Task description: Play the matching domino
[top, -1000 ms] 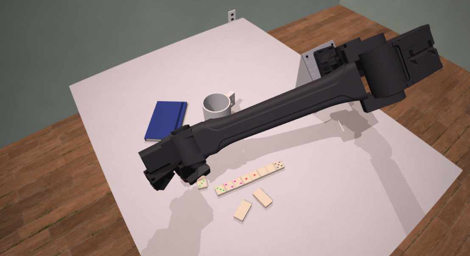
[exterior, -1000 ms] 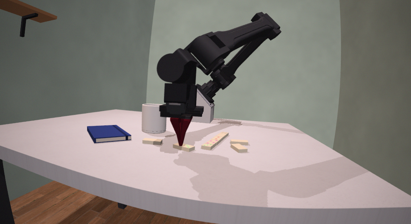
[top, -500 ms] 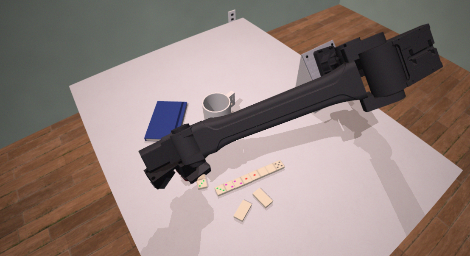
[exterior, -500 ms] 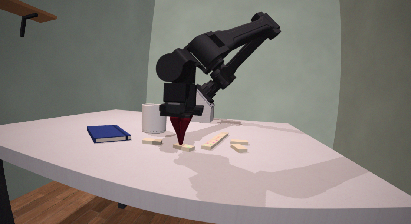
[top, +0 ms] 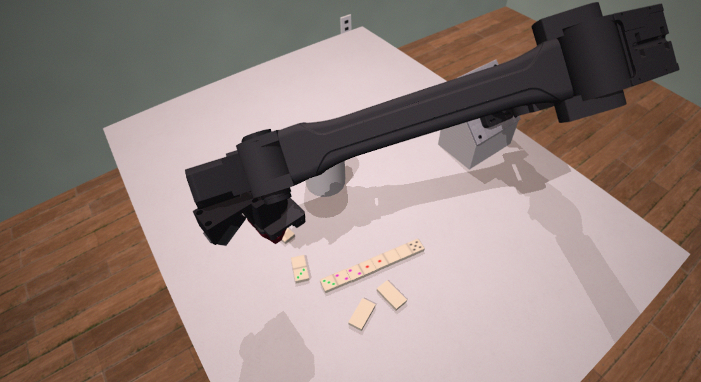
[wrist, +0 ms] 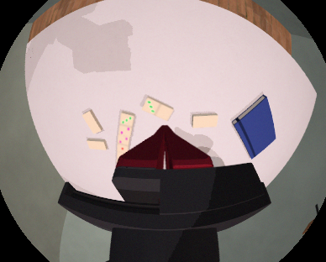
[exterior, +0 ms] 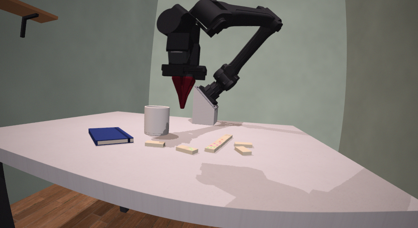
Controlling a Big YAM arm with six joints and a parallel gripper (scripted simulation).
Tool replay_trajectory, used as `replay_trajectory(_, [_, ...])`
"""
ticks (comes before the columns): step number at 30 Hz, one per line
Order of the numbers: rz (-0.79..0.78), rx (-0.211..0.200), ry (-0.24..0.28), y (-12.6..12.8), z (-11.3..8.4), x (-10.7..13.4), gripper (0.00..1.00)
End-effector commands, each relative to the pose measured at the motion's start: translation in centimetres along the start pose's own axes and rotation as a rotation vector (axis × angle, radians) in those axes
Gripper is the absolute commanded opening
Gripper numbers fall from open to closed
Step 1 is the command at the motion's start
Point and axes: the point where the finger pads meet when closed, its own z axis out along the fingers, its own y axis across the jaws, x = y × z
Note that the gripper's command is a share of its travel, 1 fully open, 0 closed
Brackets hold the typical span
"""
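The line of dominoes (top: pixel 373 264) (exterior: pixel 219 143) (wrist: pixel 124 130) lies flat, face up, with three green dots at one end and several black dots at the other. A face-up domino (top: pixel 300 268) (exterior: pixel 186 149) (wrist: pixel 157 108), blank and green three, lies flat beyond the green end, apart and at an angle. Two face-down dominoes lie beside the line: one (top: pixel 362 314) (exterior: pixel 243 151) (wrist: pixel 92 122) nearer the green end, another (top: pixel 391 295) (exterior: pixel 243 144) (wrist: pixel 97 144) farther along. A third (top: pixel 288 235) (exterior: pixel 154 143) (wrist: pixel 205 120) lies toward the mug. My gripper (exterior: pixel 182 107) (wrist: pixel 164 130) is shut, empty, high above the table.
A white mug (top: pixel 326 181) (exterior: pixel 156 121) stands behind the third face-down domino, partly hidden by the arm in the top view. A blue notebook (exterior: pixel 108 135) (wrist: pixel 257 126) lies beyond that domino. The grey arm base (top: pixel 480 146) (exterior: pixel 202 113) stands at the back.
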Motion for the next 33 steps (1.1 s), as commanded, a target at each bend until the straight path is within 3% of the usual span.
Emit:
replay_trajectory(1, [0.004,-0.001,0.007,0.2,0.2,0.1,0.00])
replay_trajectory(9, [-0.029,0.005,-0.017,1.2,-2.0,-1.5,0.00])
replay_trajectory(16, [-0.029,0.005,-0.017,1.2,-2.0,-1.5,0.00])
replay_trajectory(17, [0.011,-0.004,0.013,0.3,-0.5,0.2,0.00])
replay_trajectory(33, [0.011,-0.004,0.013,0.3,-0.5,0.2,0.00])
